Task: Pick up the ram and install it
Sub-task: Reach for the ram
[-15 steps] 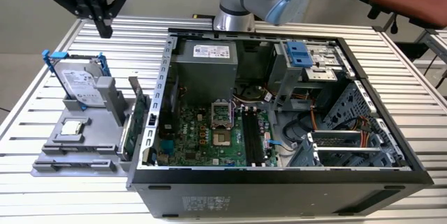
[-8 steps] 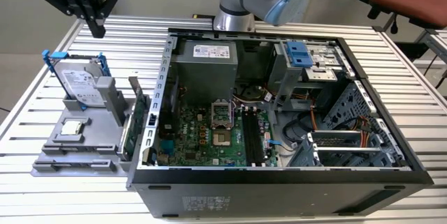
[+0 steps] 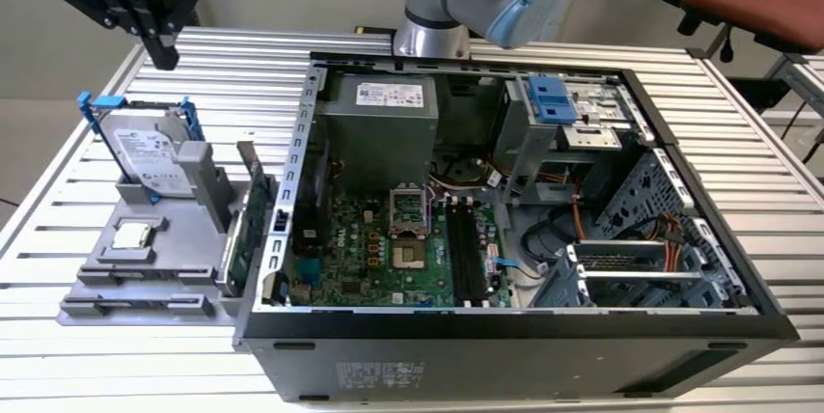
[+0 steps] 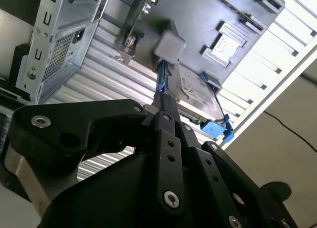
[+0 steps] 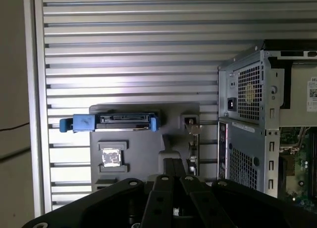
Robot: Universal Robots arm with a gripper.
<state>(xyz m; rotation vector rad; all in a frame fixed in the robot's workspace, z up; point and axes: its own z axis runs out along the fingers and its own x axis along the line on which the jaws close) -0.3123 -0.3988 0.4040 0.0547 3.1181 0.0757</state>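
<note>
Fingers (image 3: 164, 51) in the exterior view: drawn together into one narrow dark tip, gripping nothing, hanging over the far part of the slatted worktop (image 3: 245, 66). Well apart from them and nearer the camera, grey holder (image 3: 142, 288) with hard drive (image 3: 145, 157) upright in a blue frame and small chip (image 3: 133, 235) lying flat. Ram (image 3: 233, 254) on its long edge along the holder's side farther from the fingers, untouched, bigger expansion card (image 3: 261, 203) just beside it. To the exterior view's right of the fingers, open computer case (image 3: 515, 336) with motherboard (image 3: 373, 259) and black slots (image 3: 466, 254) inside.

Second wrist view: fingers (image 4: 166, 114) closed on each other, empty. Straight beyond the fingertips and apart from them, side of the hard drive's blue frame seen as a thin blue edge, ending at a rounded grey block (image 4: 169, 44) of the holder (image 4: 198, 15). Hard drive (image 4: 198, 89) to one side of that line, expansion card (image 4: 130, 37) and computer case (image 4: 59, 39) to the other.

First wrist view: fingers (image 5: 172, 168) side by side with no visible gap. Beyond them, holder (image 5: 143, 139), hard drive (image 5: 121, 121) seen edge-on, chip (image 5: 110, 157) and expansion card (image 5: 190, 139). Computer case (image 5: 247, 114) off to the fingers' side, worktop (image 5: 124, 39) stretching on past the holder.
</note>
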